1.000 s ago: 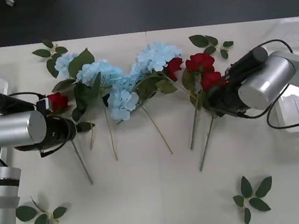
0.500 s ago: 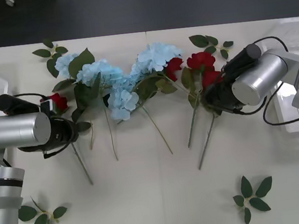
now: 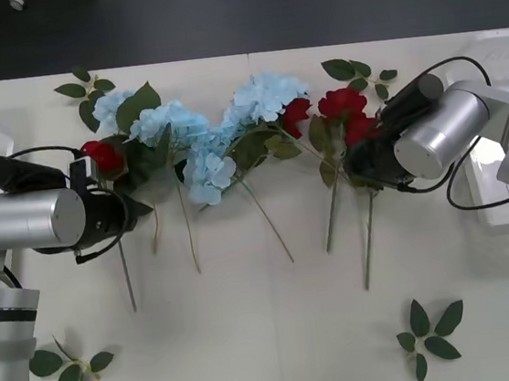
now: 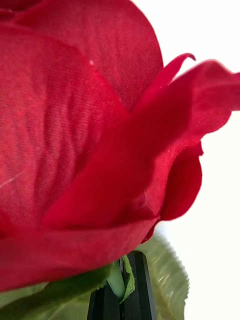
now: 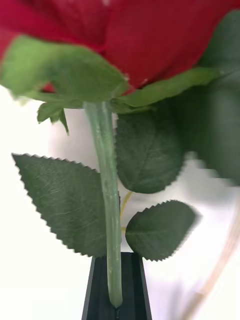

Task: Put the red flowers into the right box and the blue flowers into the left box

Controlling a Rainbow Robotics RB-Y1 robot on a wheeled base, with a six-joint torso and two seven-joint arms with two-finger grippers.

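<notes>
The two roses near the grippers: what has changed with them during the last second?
Both roses have swung. The left gripper, shut on the leftmost rose, has turned its stem from slanting to nearly straight, with the bloom higher. The right gripper, shut on a rose, has likewise straightened that stem. The blue flowers and loose leaf sprigs stayed put.

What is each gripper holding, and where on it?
Each holds a red rose by its stem below the bloom: left gripper, rose; right gripper, rose.
</notes>
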